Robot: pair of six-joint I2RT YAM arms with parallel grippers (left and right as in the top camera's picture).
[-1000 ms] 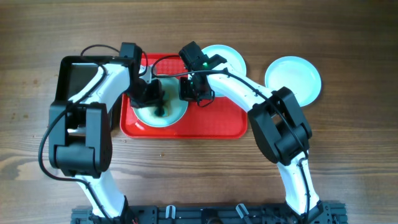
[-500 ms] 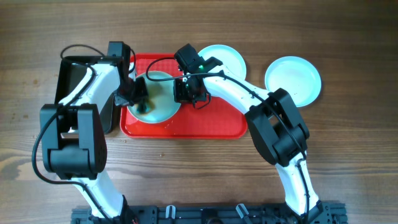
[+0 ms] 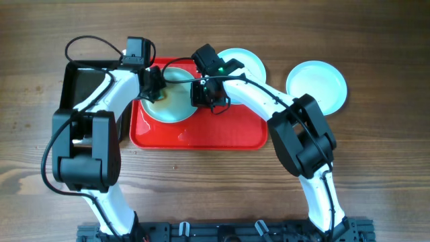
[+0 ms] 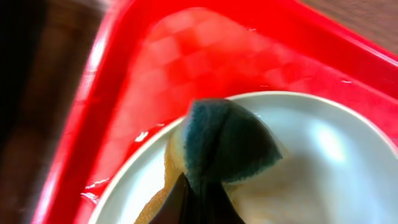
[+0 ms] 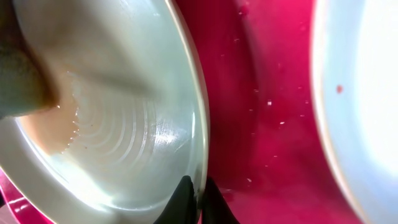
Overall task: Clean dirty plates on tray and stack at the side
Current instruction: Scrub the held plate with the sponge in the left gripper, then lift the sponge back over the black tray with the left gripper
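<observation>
Wood table [image 3: 376,168], tray [image 3: 222,131] long axis L-R

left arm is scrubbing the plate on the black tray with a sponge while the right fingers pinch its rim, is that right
No: the overhead view shows the round white, tan-rimmed plate on the large flat red plastic tray, not the deeper black tray beside it. The rest holds: the left fingers press a blue-green sponge onto it and the right fingers pinch its rim.

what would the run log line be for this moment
step: scrub plate | left gripper: shut on sponge, sponge on plate | right gripper: shut on plate rim | plate: on tray
</observation>
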